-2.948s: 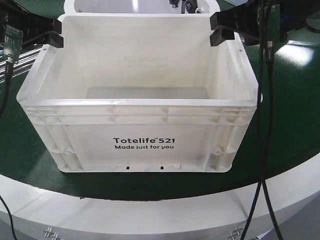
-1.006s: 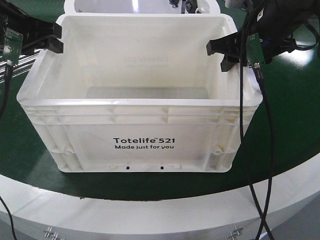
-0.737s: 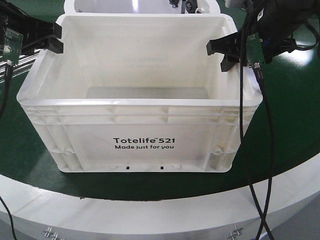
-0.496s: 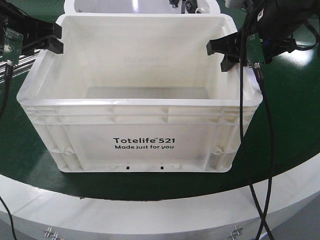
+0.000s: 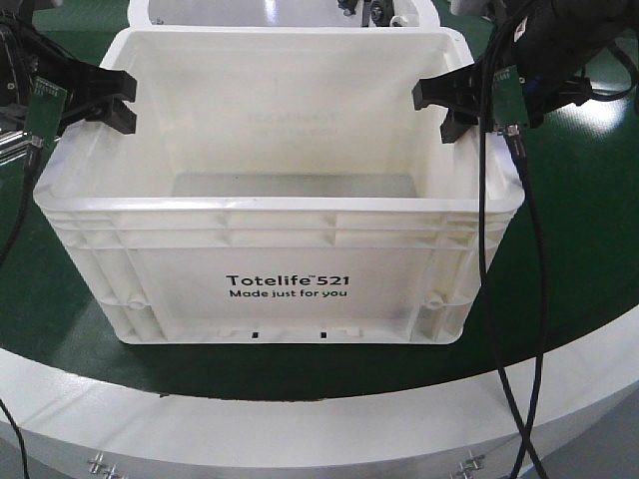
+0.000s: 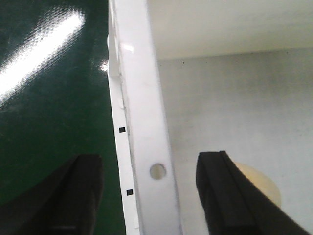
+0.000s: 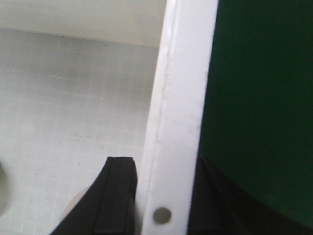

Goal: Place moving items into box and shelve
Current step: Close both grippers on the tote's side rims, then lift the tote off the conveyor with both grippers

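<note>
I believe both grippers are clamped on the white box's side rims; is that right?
Not quite: only the right gripper is clamped on the box rim. The left wrist view shows the left gripper straddling its rim open, not touching.

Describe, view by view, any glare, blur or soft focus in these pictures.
Front view: sharp, the box print crisp, a light reflection on the green tabletop. Left wrist view: a bright glare streak on the tabletop, the fingers blurred. Right wrist view: no glare, the box rim soft.
</note>
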Controlling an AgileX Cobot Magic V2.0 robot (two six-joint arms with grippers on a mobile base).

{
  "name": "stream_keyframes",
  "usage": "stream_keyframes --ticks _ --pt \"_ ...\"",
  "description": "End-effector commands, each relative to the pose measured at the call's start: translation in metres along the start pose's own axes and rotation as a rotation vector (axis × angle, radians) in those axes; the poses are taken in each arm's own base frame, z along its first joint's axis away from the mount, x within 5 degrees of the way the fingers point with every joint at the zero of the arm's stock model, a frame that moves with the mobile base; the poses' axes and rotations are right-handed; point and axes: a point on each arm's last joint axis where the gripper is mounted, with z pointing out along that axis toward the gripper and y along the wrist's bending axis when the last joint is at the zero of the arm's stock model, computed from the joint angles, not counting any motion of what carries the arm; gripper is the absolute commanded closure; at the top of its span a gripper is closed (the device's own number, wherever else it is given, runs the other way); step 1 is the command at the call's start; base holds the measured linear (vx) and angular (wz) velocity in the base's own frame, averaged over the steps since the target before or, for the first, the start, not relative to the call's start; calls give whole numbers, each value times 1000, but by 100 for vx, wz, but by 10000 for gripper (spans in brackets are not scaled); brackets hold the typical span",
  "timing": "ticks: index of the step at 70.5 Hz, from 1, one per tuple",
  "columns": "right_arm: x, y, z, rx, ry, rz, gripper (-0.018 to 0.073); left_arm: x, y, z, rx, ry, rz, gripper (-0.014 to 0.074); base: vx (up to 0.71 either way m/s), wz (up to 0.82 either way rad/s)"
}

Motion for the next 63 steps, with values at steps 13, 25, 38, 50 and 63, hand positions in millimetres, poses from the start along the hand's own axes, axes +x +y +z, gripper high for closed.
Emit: stream_keyframes --ticks 13,25,38,50,63 --pt "-6 6 -24 -58 -91 -9 571 -10 -5 -18 24 -94 -2 106 0 0" --pt "-5 7 -24 -71 -90 -6 571 -8 -5 -18 24 -79 -2 353 0 0" --pt "-5 7 -24 -72 -89 -5 571 -7 -5 -18 24 -68 9 625 0 0" --pt "-5 7 -24 -72 -89 -5 571 -7 -5 -18 24 -67 9 625 0 0" --pt "-6 7 -25 -73 -96 -12 571 -8 -5 -18 24 -74 9 624 0 0"
